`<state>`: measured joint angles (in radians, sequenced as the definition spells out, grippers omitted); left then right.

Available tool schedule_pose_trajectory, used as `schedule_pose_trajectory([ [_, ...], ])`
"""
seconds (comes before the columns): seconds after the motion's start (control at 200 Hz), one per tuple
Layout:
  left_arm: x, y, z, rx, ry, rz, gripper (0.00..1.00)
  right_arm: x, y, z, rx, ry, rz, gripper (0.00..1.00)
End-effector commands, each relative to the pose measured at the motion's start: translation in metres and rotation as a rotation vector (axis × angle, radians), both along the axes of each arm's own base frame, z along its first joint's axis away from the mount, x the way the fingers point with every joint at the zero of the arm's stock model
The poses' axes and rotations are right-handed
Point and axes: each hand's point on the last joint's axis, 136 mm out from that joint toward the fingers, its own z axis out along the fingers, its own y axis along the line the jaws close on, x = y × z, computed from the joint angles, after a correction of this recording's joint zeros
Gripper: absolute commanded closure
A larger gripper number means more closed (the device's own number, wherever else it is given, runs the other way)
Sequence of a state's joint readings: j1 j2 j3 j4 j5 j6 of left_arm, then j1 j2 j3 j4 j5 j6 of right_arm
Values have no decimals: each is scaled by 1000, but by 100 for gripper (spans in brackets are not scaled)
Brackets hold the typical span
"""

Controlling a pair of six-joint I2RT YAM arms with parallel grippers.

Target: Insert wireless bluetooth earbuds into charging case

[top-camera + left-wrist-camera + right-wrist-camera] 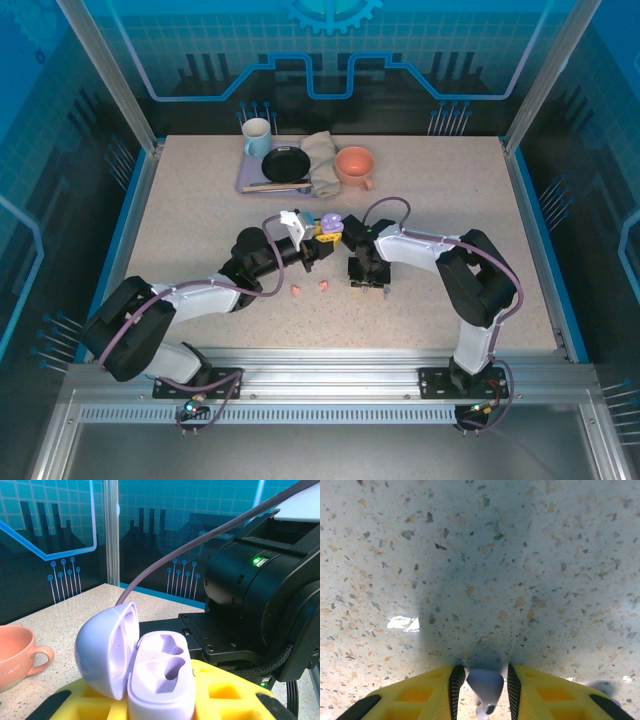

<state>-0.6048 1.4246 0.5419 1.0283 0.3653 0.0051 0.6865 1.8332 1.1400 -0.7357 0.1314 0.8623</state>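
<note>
On the desk [180, 220] between the arms, two pink buds [296, 291], loose. Just right of them, right claw [485, 680] part open around a lilac bud [486, 686], aimed down at the desk. Behind, left claw [326, 232] gripping the open case [160, 680], both lilac sockets empty. Farthest: cup [355, 165], cloth [320, 160], pan [285, 163], mug [257, 137].

Both arms reach inward toward each other; the left arm [200, 295] is raised and stretched forward, its left gripper [326, 232] clamped on an open lilac charging case [160, 680]; the right arm [480, 280] bends at a raised elbow, wrist turned downward, right gripper [367, 285] part open around a lilac earbud [486, 682] between yellow fingers [540, 695].
</note>
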Motion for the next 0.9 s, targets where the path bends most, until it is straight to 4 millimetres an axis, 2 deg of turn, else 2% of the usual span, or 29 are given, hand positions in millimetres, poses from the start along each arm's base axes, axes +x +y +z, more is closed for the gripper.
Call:
schedule_pose_trajectory([
  [0.0, -3, -1, 26, -42, -71, -16, 100, -2, -6, -3, -28, 17, -73, 67],
  [0.285, -3, -2, 25, -45, -66, -19, 100, -7, -5, -5, -4, 45, -232, 67],
  [0.895, -2, -1, 22, -47, -63, -18, 100, -3, -15, -9, -62, 44, -255, 72],
])
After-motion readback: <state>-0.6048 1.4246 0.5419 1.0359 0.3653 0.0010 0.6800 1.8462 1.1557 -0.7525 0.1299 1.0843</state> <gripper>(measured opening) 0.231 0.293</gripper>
